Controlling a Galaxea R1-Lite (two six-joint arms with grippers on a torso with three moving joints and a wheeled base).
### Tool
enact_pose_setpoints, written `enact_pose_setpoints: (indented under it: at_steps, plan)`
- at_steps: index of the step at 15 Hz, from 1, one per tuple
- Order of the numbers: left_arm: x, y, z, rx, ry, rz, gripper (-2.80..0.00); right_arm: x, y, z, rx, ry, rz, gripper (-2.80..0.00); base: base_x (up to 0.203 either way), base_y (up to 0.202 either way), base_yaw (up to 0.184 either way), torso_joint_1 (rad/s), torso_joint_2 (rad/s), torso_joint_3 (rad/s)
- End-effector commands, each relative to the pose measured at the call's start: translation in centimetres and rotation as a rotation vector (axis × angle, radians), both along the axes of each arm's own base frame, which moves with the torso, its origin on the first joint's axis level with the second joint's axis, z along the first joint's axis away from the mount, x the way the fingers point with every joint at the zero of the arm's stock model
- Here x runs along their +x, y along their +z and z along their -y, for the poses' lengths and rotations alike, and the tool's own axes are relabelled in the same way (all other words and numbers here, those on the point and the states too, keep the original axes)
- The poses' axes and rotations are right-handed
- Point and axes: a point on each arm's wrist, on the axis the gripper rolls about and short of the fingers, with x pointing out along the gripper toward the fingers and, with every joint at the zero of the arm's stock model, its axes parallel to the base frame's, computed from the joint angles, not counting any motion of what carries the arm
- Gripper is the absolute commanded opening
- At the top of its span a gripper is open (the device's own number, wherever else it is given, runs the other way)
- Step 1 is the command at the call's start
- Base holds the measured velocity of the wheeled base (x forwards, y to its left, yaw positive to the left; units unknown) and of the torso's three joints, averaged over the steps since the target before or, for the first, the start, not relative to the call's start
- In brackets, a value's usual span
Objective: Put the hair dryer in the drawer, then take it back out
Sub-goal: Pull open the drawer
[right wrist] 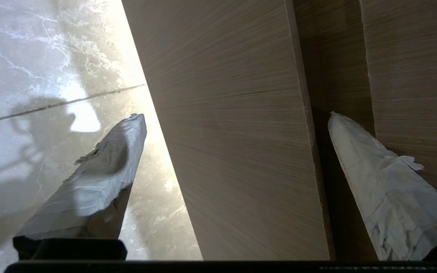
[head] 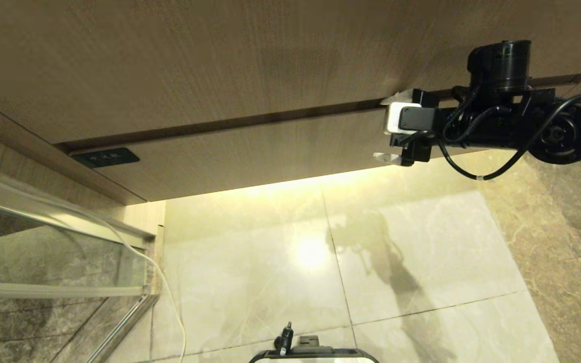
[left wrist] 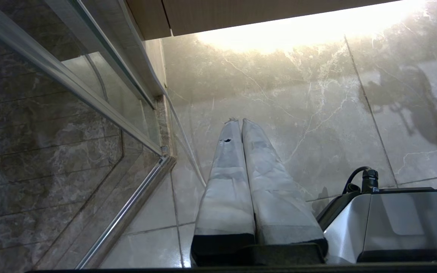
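The drawer (head: 250, 151) is the low wood-grain band under the taller panel (head: 220, 60); its front is flush and closed. My right gripper (head: 386, 127) is open at the drawer's right end, one white-wrapped finger at the dark gap above the front, the other near its lower edge. In the right wrist view the drawer front (right wrist: 233, 132) fills the space between the spread fingers (right wrist: 108, 167) of that gripper (right wrist: 236, 116). My left gripper (left wrist: 237, 122) hangs shut and empty over the floor beside the base. The hair dryer is out of view.
A glass shower enclosure (head: 43, 252) with a metal frame stands at the left, with a thin white cord (head: 169, 302) running down beside it. A dark label plate (head: 105, 157) sits at the drawer's left end. Glossy marble floor (head: 396, 262) lies below; my base (head: 315, 353) is at the bottom edge.
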Motion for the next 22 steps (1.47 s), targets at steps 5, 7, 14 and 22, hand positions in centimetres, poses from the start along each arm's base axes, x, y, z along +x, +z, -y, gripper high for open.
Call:
enact_pose_setpoints:
  at_steps: [5,7,14,22]
  plan:
    - [0.0,0.0,0.0,-0.001,0.000,-0.001,-2.80,0.7,-0.7,0.1,-0.011,-0.010,-0.009,0.00,0.000,0.000,0.000,0.000,0.00,0.000]
    - [0.0,0.0,0.0,-0.001,0.000,-0.001,-2.80,1.0,-0.8,0.2,-0.015,-0.014,-0.009,0.00,0.000,0.000,0.000,0.000,0.00,0.000]
    - [0.0,0.0,0.0,0.000,0.000,0.000,-2.80,1.8,-1.8,-0.1,-0.037,-0.006,-0.033,0.00,0.000,0.000,0.000,0.000,0.00,0.000]
    - [0.0,0.0,0.0,-0.001,0.000,-0.001,-2.80,1.4,-2.2,0.1,-0.049,-0.010,-0.079,0.00,0.000,0.000,0.000,0.000,0.00,0.000]
